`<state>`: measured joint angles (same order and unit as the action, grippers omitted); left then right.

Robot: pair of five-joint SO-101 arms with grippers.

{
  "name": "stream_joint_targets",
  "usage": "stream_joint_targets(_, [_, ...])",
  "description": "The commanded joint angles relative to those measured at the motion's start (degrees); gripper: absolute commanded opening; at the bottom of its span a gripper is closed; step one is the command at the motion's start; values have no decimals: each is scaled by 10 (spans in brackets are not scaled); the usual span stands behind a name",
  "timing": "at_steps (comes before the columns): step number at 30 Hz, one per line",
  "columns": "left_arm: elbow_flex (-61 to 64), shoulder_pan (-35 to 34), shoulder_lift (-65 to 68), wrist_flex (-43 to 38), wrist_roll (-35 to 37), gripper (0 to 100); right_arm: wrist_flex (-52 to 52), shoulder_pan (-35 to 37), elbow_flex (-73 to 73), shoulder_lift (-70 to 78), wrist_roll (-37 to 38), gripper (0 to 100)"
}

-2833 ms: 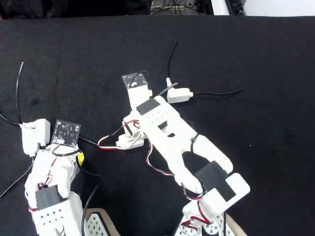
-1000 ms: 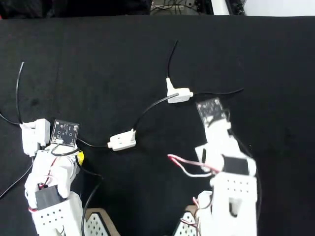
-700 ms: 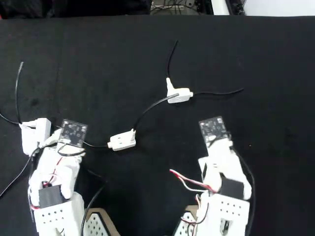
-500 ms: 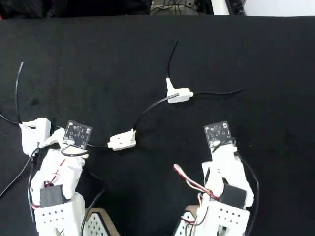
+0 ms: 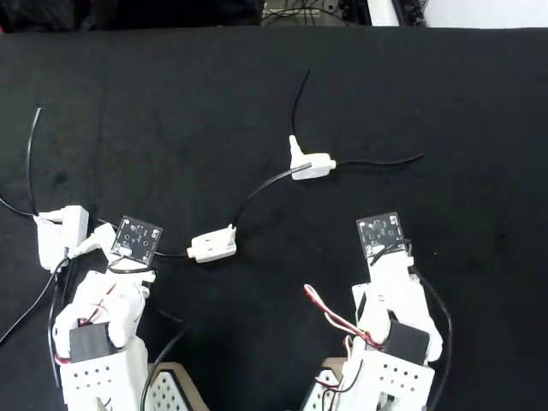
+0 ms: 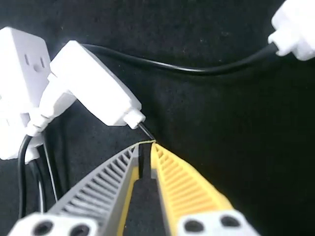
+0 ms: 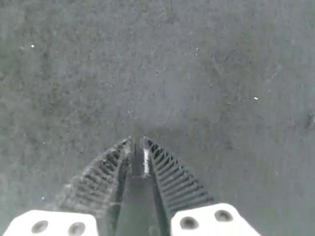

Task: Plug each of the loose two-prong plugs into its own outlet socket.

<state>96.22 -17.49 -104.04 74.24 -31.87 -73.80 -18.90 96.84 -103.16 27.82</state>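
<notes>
"What is on the table?"

"It has a black top. A white plug lies near the middle, and thin black cords run out from it."

"Anything else?"

"Yes. One cord bends down to a second plug, closer to the front. Far on the left lies a white socket block. A third plug lies right beside it, with more black cords around them."

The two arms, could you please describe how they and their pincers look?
The left arm and right arm are white with black motor blocks, red-and-white wires and a black wrist board. The left pincer has ribbed grey and yellow fingers; the right pincer, dark ones.
</notes>
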Motion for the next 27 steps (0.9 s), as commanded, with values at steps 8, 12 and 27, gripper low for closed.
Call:
stream_joint_targets(8, [11, -53, -4, -11, 322, 30, -1, -7, -2, -26, 3, 18])
stream_joint_targets(12, [11, -51, -4, -11, 322, 30, -1, -7, -2, -26, 3, 18])
stream_joint_targets(27, [11, -54, -4, -11, 325, 30, -1, -7, -2, -26, 3, 18])
